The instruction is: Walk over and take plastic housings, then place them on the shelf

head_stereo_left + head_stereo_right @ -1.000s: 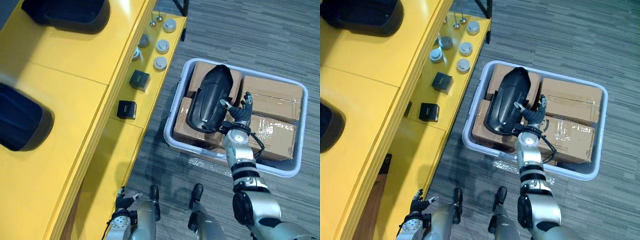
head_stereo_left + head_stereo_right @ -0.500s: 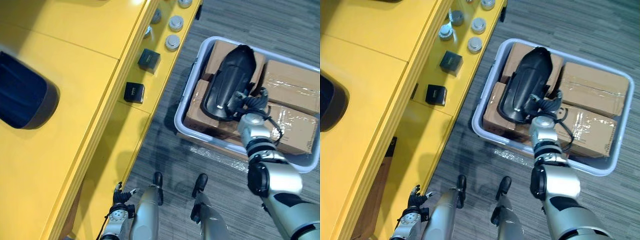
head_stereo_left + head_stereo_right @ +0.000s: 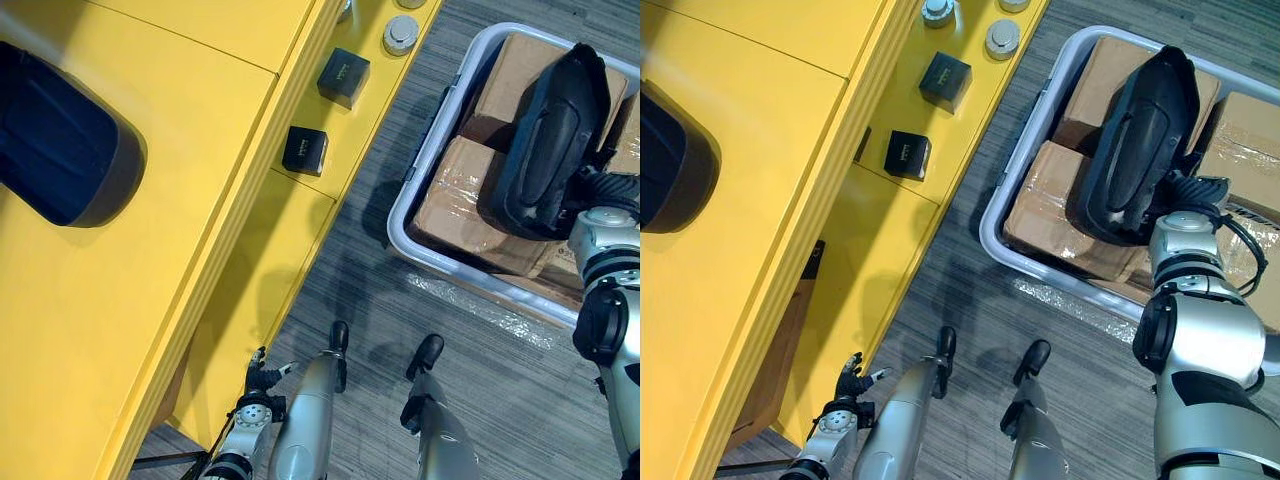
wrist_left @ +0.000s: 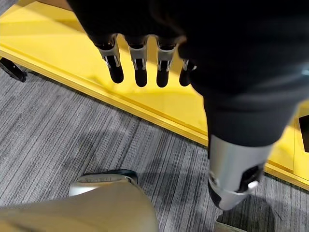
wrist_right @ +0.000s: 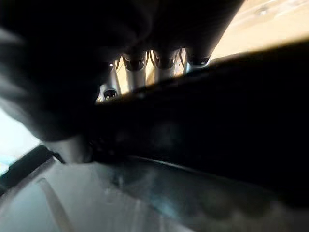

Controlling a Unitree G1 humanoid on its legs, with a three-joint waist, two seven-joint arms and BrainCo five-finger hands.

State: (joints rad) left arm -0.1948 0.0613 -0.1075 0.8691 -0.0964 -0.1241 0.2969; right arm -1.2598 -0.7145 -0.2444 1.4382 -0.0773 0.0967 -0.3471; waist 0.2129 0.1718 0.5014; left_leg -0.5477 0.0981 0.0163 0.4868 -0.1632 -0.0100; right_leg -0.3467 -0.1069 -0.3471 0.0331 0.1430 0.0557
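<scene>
One stiff, light, slippery-looking housing (image 3: 1140, 140) at two o'clock: I'd hold its rim, can't tell if my right hand (image 3: 1188, 190) does.

Open floor (image 3: 962, 275) separates the yellow shelf (image 3: 760, 150) from the bin (image 3: 990, 238).

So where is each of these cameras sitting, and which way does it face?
Left eye view: on the head, looking down at the yellow shelf, grey bin and black housing; both arms show, left hand low, right hand at the housing.
Right eye view: beside it, same scene.
Left wrist view: on the left wrist, looking past its hand's straight fingers at shelf and floor.
Right wrist view: on the right wrist, looking along its hand, close against the housing.
Shared: eye views and right wrist view show the housing.
</scene>
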